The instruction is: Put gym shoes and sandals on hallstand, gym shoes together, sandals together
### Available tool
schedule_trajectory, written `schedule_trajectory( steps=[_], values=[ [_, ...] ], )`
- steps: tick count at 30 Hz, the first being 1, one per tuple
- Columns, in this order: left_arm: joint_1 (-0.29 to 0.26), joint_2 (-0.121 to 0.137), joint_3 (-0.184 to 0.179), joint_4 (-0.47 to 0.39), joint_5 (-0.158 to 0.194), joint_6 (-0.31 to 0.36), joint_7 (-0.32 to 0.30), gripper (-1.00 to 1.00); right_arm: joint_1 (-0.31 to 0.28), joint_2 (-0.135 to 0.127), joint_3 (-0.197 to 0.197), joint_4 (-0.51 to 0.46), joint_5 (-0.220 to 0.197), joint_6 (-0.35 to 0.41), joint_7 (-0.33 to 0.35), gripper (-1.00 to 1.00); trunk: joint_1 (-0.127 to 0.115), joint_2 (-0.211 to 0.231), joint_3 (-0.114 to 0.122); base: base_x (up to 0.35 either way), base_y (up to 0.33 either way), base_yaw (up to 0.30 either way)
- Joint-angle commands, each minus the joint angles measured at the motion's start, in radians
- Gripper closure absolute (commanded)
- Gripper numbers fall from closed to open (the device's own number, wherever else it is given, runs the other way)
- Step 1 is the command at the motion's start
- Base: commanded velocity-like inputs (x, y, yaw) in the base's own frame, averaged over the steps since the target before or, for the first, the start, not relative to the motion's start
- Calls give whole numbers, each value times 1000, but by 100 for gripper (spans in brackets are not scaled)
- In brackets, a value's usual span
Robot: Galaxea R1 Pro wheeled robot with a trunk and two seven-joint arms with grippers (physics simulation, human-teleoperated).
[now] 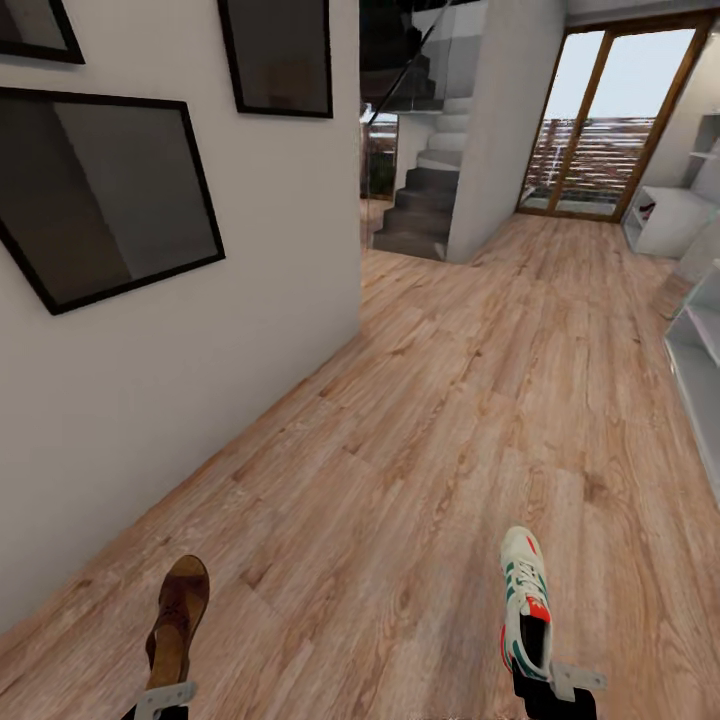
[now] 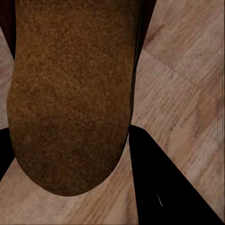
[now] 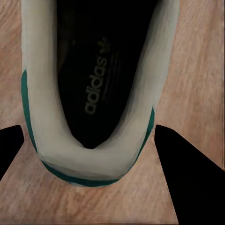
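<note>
My left gripper (image 1: 165,697) at the bottom left of the head view is shut on the heel end of a dark-brown sandal (image 1: 180,615), toe pointing away from me. In the left wrist view its tan footbed (image 2: 70,93) sits between the black fingers (image 2: 161,187). At the bottom right, my right gripper (image 1: 550,682) is shut on the heel of a white gym shoe (image 1: 525,600) with green stripes and red accents. Its dark inside (image 3: 89,79) lies between the fingers (image 3: 187,173). Both shoes hang over the corridor floor (image 1: 430,400). The hallstand (image 1: 668,220), low and white, stands far off at the right.
A white wall (image 1: 200,380) with dark framed pictures runs close along my left. Grey stairs (image 1: 425,210) rise ahead, and a wood-framed glass door (image 1: 600,130) closes the corridor's end. White shelves (image 1: 700,350) line the right edge. Wood floor stretches ahead between them.
</note>
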Motion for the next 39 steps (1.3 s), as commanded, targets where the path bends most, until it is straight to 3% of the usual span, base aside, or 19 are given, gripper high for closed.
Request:
schedule_trajectory(
  steps=[1,16,39],
  values=[
    [-1,0,9,0,-13,-4,-6,100,-1,0,-3,1,-1,-3,2,100,0,0,0,0,0,-300],
    [-1,0,9,-1,-13,-4,-6,100,-1,2,-3,1,-1,-3,2,100,0,0,6,23,0,-300],
    [-1,0,9,1,-13,-4,-6,100,-1,3,-2,2,0,-3,3,100,0,0,25,317,0,-271]
  ],
)
